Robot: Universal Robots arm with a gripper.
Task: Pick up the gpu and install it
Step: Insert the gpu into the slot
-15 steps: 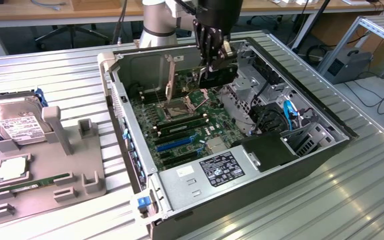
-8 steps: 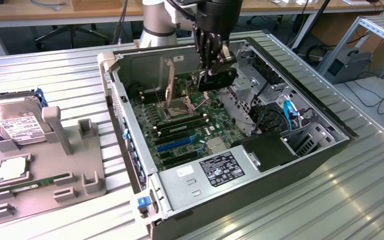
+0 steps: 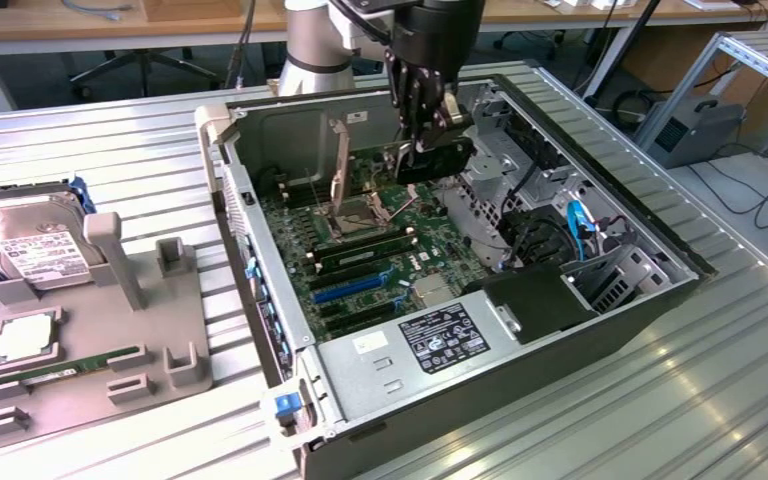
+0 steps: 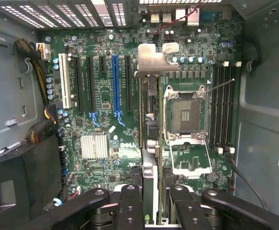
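Gpu [image 4: 149,163], clamped edge-on in the gripper [image 4: 154,197] with jaws half closed at lower centre, hangs unseated over the motherboard [image 4: 101,120]; insertion likely demands alignment with the blue slot [image 4: 115,86].

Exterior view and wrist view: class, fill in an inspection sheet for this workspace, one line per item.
Surface: ribbed metal table carrying an open computer case.
Job's things: gpu held above the motherboard, not seated; blue slot empty.
Clutter: grey fixture with a hard drive, a memory stick and a processor chip.
Grippers: gripper inside the case, fingers shut on the gpu.
Cables: blue cable in the case; black cables on the floor at the exterior view's right.
Surroundings: desks and an office chair behind.
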